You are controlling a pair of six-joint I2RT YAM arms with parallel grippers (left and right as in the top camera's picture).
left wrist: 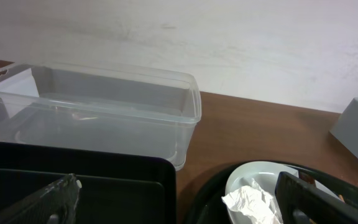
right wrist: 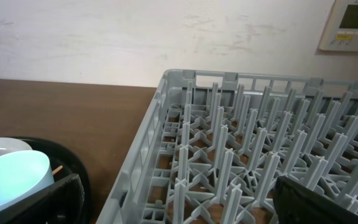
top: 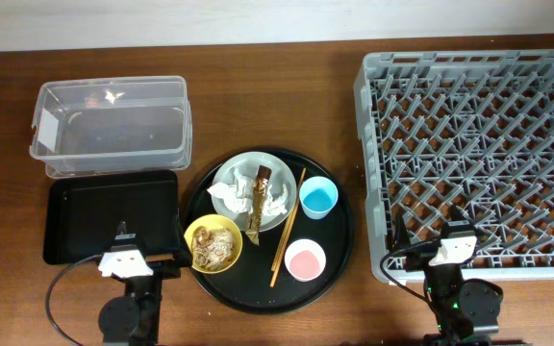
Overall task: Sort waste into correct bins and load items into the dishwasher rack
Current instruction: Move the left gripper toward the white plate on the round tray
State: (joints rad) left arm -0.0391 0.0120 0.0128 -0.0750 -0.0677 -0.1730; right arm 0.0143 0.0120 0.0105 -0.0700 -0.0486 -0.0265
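Crumpled white paper tissues (top: 237, 195) lie on the pale grey-green round plate (top: 248, 161) at overhead centre — up and right of the left tool (left wrist: 178, 186), the nearer one. Left tool and right tool (right wrist: 178, 186) both hang released, empty — the clear rectangular plastic tub (top: 111, 125) sits upper left.
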